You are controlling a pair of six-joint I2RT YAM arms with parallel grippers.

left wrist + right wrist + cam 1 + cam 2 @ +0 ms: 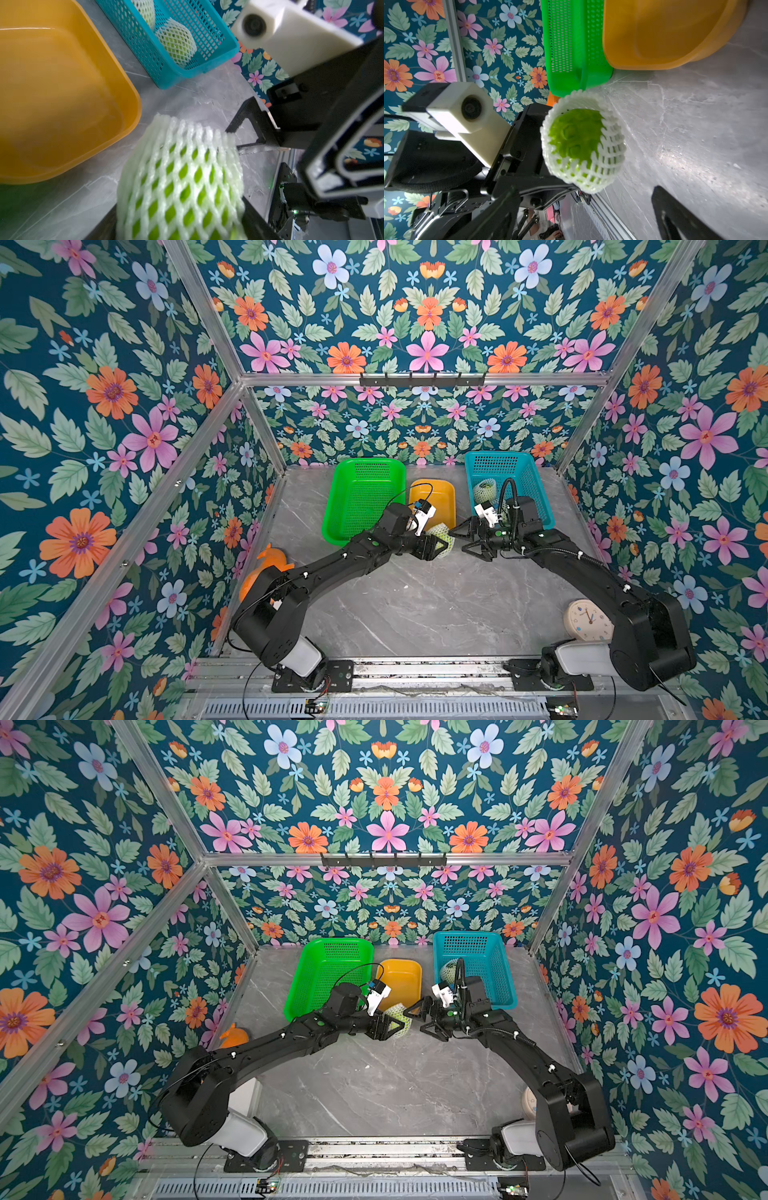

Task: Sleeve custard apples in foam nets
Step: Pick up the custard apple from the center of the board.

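Fruit and sleeve are already joined: the custard apple (574,135) sits inside its foam net (180,166). The mesh is stretched round the sides and open at one end, so bare green skin shows through the mouth in the right wrist view. The left hand (436,548) grips this wrapped fruit across its middle, fingers pressing on the net from either side. It holds the fruit, apparently lifted clear of the tabletop (415,605), toward the back edge, just in front of the orange tub (436,491). The right hand (459,540) faces it with jaws spread wide and nothing between them. Its fingertips stand just beside the open end of the net; whether one brushes the mesh cannot be told. That pairing suits sleeving, one hand steadying the fruit while the other works the mesh, and the wide jaws suggest a hand not needed on this net now. In the blue basket (536,489) at the back right corner lie two more sleeved fruits (176,41). The green basket (361,497), at the back beside the tub, shows nothing where the arm does not hide it. By that count this is probably the last fruit, and what remains is likely carrying it to the blue basket, past the right arm.
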